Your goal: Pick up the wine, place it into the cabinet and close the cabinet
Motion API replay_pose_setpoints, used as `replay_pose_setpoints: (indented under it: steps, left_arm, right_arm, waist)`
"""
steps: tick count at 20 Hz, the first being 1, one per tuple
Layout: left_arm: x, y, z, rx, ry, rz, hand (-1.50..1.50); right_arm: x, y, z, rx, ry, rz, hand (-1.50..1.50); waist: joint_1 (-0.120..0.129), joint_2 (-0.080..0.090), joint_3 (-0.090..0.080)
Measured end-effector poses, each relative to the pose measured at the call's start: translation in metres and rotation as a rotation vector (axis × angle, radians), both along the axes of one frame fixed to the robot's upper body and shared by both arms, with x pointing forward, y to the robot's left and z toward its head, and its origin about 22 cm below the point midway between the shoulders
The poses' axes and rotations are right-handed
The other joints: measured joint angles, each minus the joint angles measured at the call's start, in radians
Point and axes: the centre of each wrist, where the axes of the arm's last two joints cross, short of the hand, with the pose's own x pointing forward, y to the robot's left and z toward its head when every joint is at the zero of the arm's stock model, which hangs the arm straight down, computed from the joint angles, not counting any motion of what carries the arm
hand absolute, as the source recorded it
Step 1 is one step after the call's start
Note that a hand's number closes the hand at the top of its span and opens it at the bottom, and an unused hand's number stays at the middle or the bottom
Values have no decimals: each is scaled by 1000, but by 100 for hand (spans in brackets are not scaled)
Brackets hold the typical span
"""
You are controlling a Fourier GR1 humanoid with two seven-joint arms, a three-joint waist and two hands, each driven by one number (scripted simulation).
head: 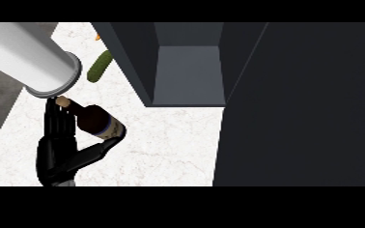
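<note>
A white marbled counter [171, 145] fills the near and middle ground, with a strip of dark grey floor [10, 94] past its left edge. The whole right side is taken by a broad dark panel [292, 106], which looks to be the open door of the cabinet [189, 72]. The cabinet stands at the far centre, and its grey inside is bare to view. A pale grey cylinder [32, 58] crosses the far left corner, and the black left hand [58, 147] reaches in from the near edge over the counter's left part. The wine bottle [91, 117] stands between that hand's open fingers and thumb, not yet held, well left of the cabinet and outside it. It is dark, with its capped neck toward the far left against the fingers [57, 121]. The fingers lie along one side of the bottle and the thumb [100, 149] curls under the other. A pale band of label [110, 129] rings the bottle, but no writing on it can be read. A green cucumber [98, 66] lies on the counter just left of the cabinet, and a small orange scrap [98, 37] lies farther back.
</note>
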Motion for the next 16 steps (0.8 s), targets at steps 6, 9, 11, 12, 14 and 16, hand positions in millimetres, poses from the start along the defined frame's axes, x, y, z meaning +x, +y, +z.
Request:
replay_pose_setpoints:
  steps: [6, 9, 11, 12, 14, 16]
  left_arm:
    - [4, 3, -18, 4, 10, -3, -150]
    - [3, 8, -33, -1, 13, -9, -150]
    - [2, 13, -37, -2, 14, -7, -150]
    - [1, 13, -35, -1, 15, -8, -150]
    - [2, 12, -44, -4, 18, -10, -150]
    - [4, 11, -49, -10, 20, -11, -150]
  right_arm:
    - [-1, 4, -1, 5, 7, 21, -150]
    - [0, 4, 0, 8, -1, 17, -150]
    - [0, 3, 0, 6, 6, 12, -150]
    - [0, 4, 1, 9, 5, 13, -150]
    - [1, 4, 2, 4, 2, 14, -150]
    - [1, 5, 5, 0, 7, 19, -150]
  waist:
    - [0, 0, 0]
    - [0, 0, 0]
    - [0, 0, 0]
    - [0, 0, 0]
    - [0, 0, 0]
    - [0, 0, 0]
